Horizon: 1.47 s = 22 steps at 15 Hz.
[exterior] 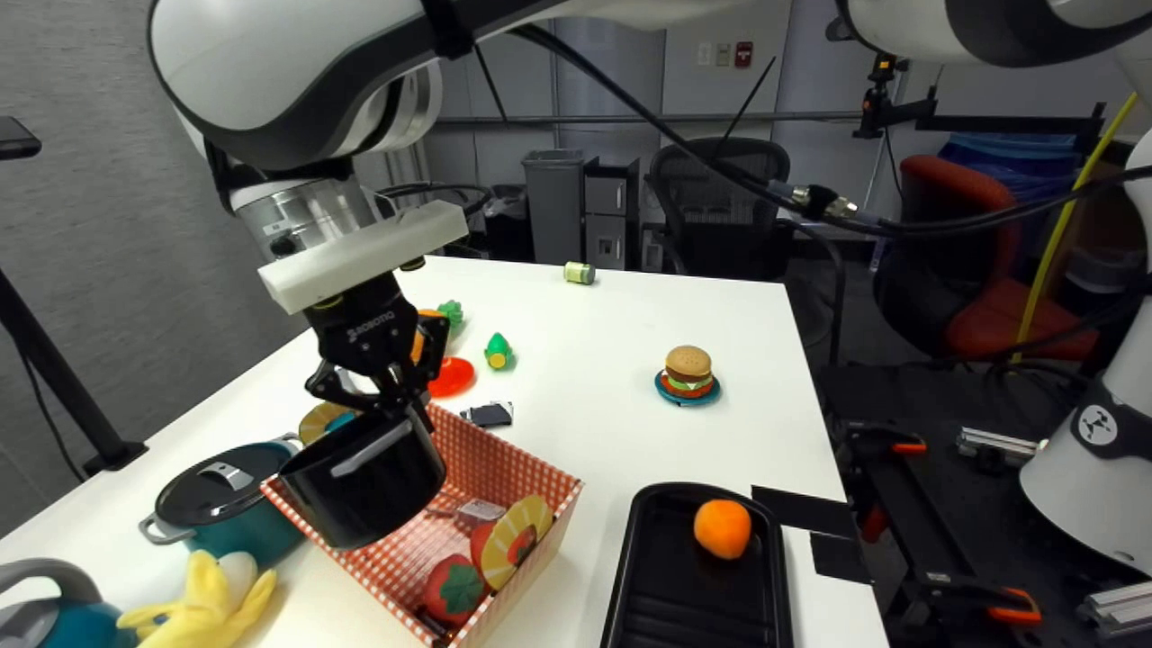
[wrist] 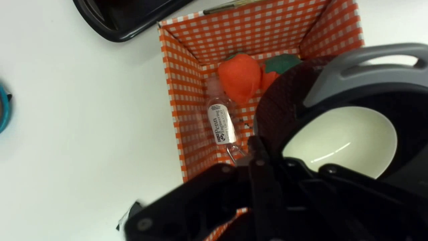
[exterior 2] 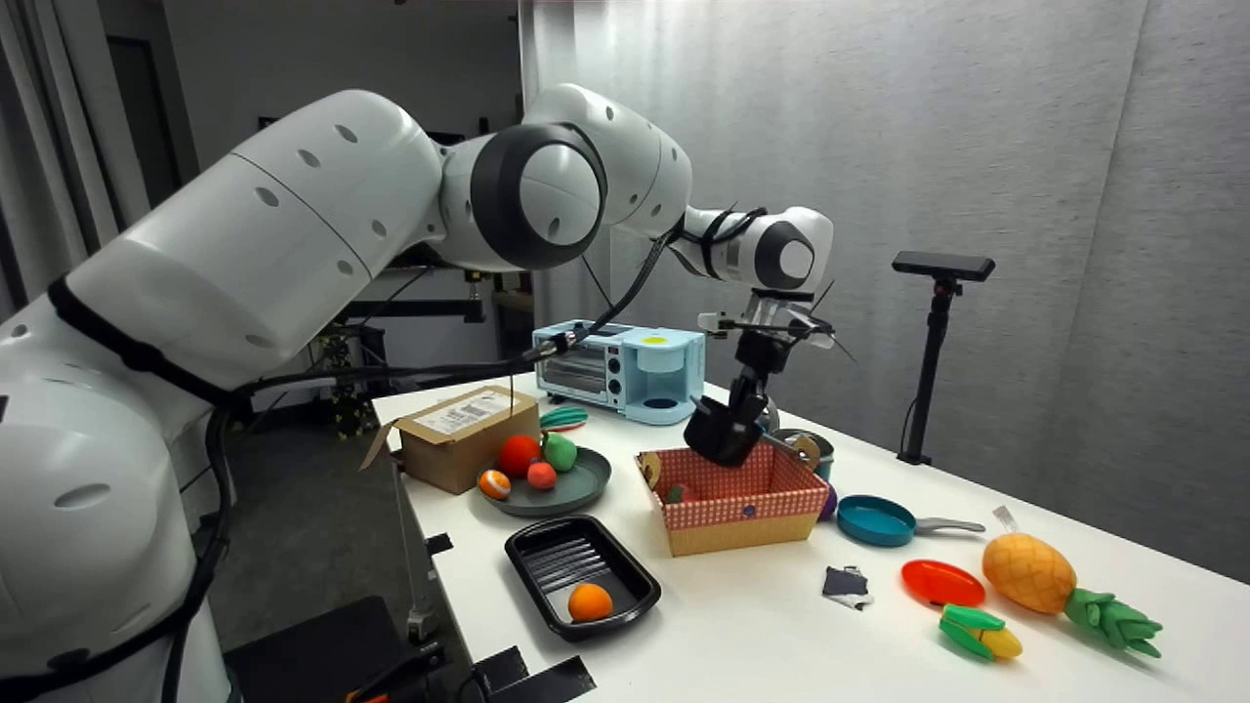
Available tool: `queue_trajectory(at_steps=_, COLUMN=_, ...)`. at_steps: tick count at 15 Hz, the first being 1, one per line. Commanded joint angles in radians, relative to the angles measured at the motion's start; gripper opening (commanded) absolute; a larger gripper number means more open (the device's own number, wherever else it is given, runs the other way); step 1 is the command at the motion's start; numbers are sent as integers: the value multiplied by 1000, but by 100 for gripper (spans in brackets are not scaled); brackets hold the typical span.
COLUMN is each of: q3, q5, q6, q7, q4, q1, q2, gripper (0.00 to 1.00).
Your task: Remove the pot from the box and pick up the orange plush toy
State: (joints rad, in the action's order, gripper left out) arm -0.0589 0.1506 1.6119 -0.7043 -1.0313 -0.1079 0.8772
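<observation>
The round black pot [exterior: 373, 486] with a pale inside [wrist: 341, 140] hangs tilted over the red checked box [exterior: 499, 463]. My gripper [exterior: 409, 409] is shut on the pot's rim, and its dark fingers cover that part of the rim in the wrist view. From an exterior view the pot [exterior 2: 718, 434] overlaps the box's opening; whether it touches a wall I cannot tell. A round orange plush toy [exterior: 723, 528] rests in the black tray [exterior 2: 537, 566] beside the box; in the wrist view only a corner of that tray shows and the toy is out of view.
Strawberry toys [wrist: 240, 77] and a clear bottle [wrist: 221, 124] lie inside the box. Close by stand a teal lidded pot [exterior: 225, 499] and a yellow banana toy [exterior: 202, 598]. A grey plate [exterior 2: 576, 488], a blue pan [exterior 2: 876, 522] and a pineapple toy [exterior 2: 1027, 574] occupy the table.
</observation>
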Motion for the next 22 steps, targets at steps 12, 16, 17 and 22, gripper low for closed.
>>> queue_trajectory(at_steps=12, q3=-108, q5=-26, q6=346, q7=-124, q4=-527, q1=75, q2=-379, gripper=1)
queue_trajectory(at_steps=16, q3=-119, q5=-23, q6=414, q7=-120, q4=-692, q1=101, q2=-456, gripper=1)
queue_trajectory(at_steps=17, q3=-119, q5=-22, q6=429, q7=-114, q4=-724, q1=108, q2=-468, gripper=1)
queue_trajectory(at_steps=22, q3=-127, q5=-51, q6=474, q7=-91, q4=-816, q1=127, q2=-476, gripper=1)
